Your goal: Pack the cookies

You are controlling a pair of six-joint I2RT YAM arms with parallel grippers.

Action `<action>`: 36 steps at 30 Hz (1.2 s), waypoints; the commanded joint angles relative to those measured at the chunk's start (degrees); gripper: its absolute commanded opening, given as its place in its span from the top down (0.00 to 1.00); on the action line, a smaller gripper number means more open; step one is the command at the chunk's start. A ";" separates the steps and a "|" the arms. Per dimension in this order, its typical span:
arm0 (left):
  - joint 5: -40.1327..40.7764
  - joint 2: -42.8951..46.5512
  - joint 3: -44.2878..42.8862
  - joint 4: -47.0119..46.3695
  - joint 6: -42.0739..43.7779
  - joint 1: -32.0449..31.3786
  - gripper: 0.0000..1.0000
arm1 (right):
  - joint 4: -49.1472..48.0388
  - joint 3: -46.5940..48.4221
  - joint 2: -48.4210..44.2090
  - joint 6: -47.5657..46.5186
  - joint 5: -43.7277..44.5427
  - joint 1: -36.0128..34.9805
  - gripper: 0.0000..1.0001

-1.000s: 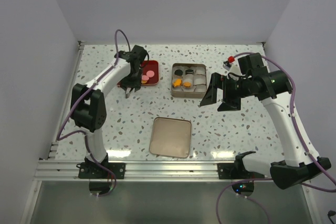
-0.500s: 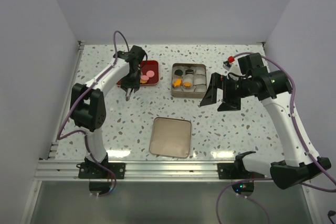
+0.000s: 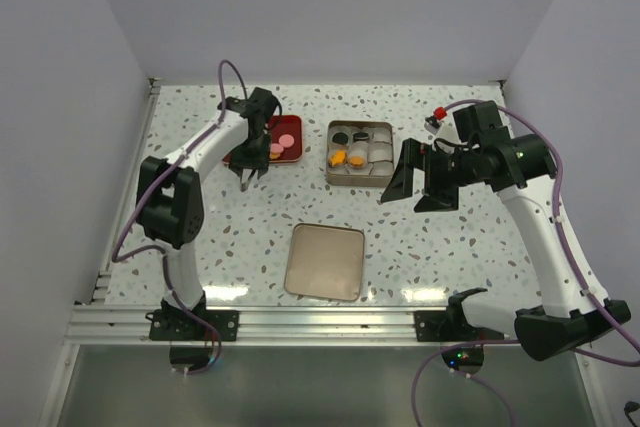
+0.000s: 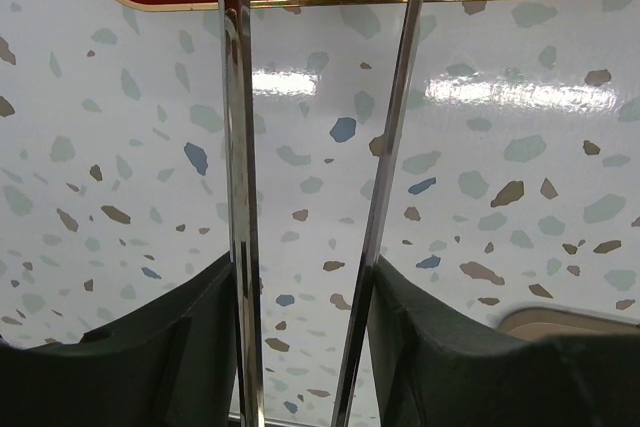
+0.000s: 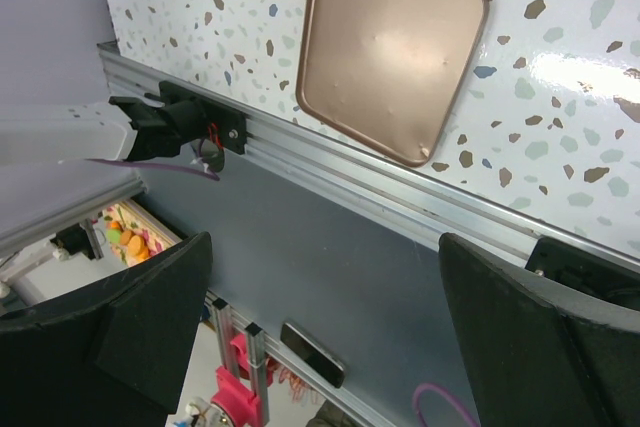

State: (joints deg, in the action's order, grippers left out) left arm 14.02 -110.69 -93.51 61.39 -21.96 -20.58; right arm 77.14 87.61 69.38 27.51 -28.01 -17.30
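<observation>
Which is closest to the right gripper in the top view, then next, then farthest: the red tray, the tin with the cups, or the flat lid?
1. The tin, just to the left of the right gripper.
2. The flat lid, further left and nearer the front edge.
3. The red tray, farthest, on the left side of the table.

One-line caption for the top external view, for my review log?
Part-open left gripper beside the red tray of cookies; open right gripper near the part-filled tin, tan lid lying apart.
</observation>
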 commanded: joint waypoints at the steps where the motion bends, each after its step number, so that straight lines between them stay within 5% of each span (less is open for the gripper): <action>1: 1.18 -0.75 -3.16 1.19 -0.19 0.54 0.47 | 0.02 0.19 0.31 -0.96 -0.12 -0.37 0.01; 10: -0.40 -2.16 -4.30 0.84 0.42 0.54 0.64 | -0.06 0.10 0.31 -0.96 0.06 -0.37 0.01; 25: 0.22 -7.34 -22.22 7.25 1.04 0.54 0.67 | -0.24 0.28 0.49 -1.05 -0.12 -0.28 0.01; 36: -8.39 -8.13 -34.53 2.61 0.33 -5.08 0.71 | -0.24 0.19 0.49 -0.96 -0.03 -0.28 0.01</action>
State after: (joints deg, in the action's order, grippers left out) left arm 9.32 -118.39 -122.78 66.92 -21.89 -22.26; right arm 77.14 87.61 69.91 27.49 -28.01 -17.32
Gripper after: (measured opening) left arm 0.400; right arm 0.986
